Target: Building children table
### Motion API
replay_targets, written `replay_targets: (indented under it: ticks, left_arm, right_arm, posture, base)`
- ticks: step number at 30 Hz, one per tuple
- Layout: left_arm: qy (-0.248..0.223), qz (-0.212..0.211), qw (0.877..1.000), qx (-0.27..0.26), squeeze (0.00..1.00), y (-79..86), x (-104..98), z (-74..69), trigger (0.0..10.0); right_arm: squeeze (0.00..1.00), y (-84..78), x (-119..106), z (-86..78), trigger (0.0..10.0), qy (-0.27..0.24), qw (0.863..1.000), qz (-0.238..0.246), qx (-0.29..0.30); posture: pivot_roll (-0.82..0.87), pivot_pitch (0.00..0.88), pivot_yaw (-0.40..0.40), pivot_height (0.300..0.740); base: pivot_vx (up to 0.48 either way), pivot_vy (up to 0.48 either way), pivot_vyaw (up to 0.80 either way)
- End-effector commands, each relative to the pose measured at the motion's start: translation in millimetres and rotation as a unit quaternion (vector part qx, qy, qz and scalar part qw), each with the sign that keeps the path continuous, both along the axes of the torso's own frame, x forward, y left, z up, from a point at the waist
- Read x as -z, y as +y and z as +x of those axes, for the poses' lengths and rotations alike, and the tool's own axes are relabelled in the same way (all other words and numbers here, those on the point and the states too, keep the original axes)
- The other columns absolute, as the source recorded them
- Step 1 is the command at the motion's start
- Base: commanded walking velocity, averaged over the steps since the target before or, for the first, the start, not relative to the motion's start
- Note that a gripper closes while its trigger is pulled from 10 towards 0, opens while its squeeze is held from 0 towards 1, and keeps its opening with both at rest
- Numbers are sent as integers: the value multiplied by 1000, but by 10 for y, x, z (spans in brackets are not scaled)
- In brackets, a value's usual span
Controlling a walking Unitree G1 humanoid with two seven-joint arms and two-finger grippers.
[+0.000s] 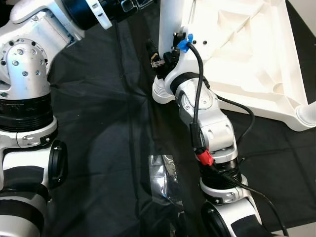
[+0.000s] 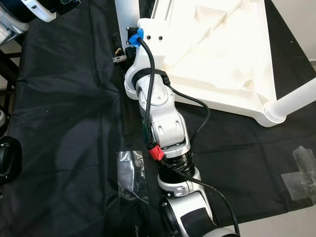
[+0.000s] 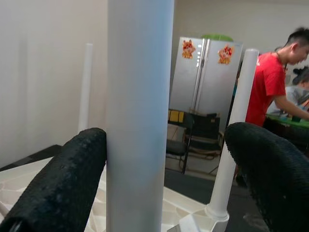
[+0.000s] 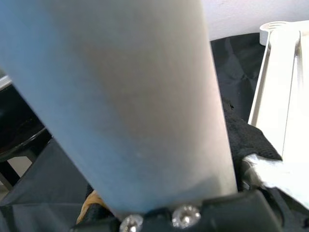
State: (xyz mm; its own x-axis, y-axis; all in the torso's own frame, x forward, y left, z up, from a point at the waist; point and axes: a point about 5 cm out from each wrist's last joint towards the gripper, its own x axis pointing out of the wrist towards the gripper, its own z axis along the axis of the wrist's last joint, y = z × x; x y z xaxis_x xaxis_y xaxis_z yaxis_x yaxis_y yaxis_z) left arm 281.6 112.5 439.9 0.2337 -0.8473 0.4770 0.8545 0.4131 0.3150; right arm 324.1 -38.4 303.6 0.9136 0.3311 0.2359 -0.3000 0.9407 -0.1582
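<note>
Between the spread fingers [image 3: 58, 183] of the left tool [image 3: 159, 179] stands a white table leg [image 3: 139, 111], upright, touching one finger and apart from the other. Right tool [image 1: 165, 61] sits against this leg low down; its finger state I cannot tell. Beside it lies the upturned white tabletop [image 2: 217, 54] on black cloth [image 1: 108, 113]. A clear plastic bag [image 1: 163, 177] lies near the right arm.

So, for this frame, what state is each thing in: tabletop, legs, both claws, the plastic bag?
tabletop: upside down on the black sheet
near leg: upright, between the left claw's fingers
far leg: upright, seated in its corner socket
left claw: open, one finger touching the near leg
right claw: at the near leg's base, closure unclear
plastic bag: crumpled, lying flat
</note>
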Motion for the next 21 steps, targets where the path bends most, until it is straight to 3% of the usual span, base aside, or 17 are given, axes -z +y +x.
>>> replay_targets:
  ticks: [1,6,7,21]
  left_arm:
    - [-37,29,999,0,0,-93,-59,-40,3608]
    - [-44,35,998,-9,0,-109,-68,-24,3608]
    - [-48,38,998,-20,0,-123,-81,-1,0]
    - [-69,73,993,-66,0,-172,-90,135,0]
  right_arm:
    - [0,56,492,83,10000,116,993,-26,-9]
    - [0,58,490,84,10000,116,993,-26,-10]
    - [0,60,488,84,10000,115,993,-26,-10]
    - [0,39,460,91,10000,110,994,-24,-10]
  posture:
    - [-4,308,-71,740]
    - [-4,308,-71,740]
    - [-4,308,-71,740]
    - [-12,302,-57,740]
  base:
    - [0,0,0]
    - [0,0,0]
    - [0,0,0]
    - [0,0,0]
